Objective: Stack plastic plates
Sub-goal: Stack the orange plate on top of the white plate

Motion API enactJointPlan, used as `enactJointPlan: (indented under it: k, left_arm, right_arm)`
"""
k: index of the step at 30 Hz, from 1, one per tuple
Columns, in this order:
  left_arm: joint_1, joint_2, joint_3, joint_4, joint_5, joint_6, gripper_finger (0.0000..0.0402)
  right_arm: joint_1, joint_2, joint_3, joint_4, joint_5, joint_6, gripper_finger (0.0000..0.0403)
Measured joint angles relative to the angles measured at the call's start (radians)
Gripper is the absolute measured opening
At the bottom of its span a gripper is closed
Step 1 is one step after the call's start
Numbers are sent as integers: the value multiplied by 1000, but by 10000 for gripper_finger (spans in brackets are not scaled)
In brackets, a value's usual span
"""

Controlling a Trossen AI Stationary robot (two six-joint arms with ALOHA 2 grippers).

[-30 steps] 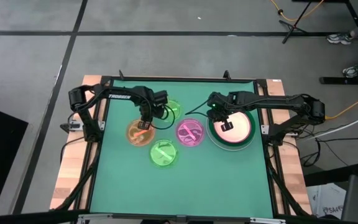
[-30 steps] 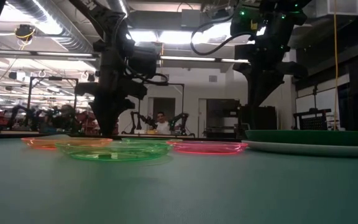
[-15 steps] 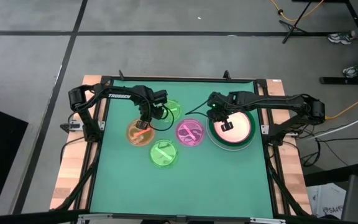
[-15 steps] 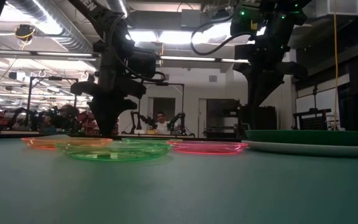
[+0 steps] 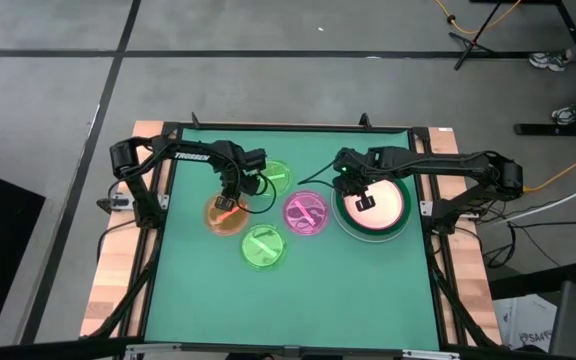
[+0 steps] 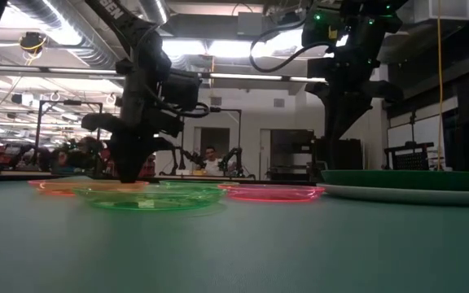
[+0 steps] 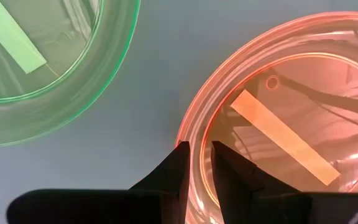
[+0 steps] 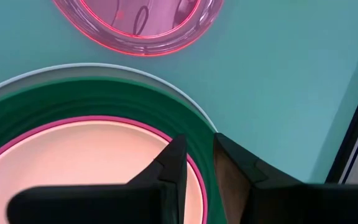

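The small translucent orange plate (image 5: 223, 214) lies flat on the green mat at the left. My left gripper (image 7: 197, 158) points down at its rim; the fingers are a narrow gap apart, one inside the rim (image 7: 199, 127) and one outside. Two lime plates (image 5: 273, 178) (image 5: 264, 246) and a small pink plate (image 5: 306, 213) lie flat around it. At the right is a stack (image 5: 373, 208): a pale blue rim (image 8: 42, 71) at the bottom, then dark green (image 8: 73, 93), pink and cream (image 8: 73, 162). My right gripper (image 8: 197, 155) hovers over the stack, narrowly open, holding nothing. My left gripper comes from above with its fingers (image 7: 178, 163) on either side of the orange plate's rim. I cannot tell whether they touch it. The plate lies flat on the mat.
The near half of the green mat (image 5: 298, 300) has nothing on it. A black frame (image 5: 438, 250) borders the mat on each side. Cables run from both arms near the far plates. A person sits in the room far beyond the table (image 6: 210, 163).
My left gripper has sunk a little onto the orange plate's rim and shifted slightly toward the table's left edge, with its wrist rolling somewhat. The plates have stayed where they were.
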Motion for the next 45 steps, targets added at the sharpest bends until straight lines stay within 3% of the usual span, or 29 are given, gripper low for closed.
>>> enactJointPlan:
  k: [19,45]
  left_arm:
    - [-7,0,58,-3,7,18,60]
    - [24,0,13,-1,-37,69,60]
  right_arm:
    - [0,0,0,0,0,0,69]
    - [0,0,0,0,-1,0,69]
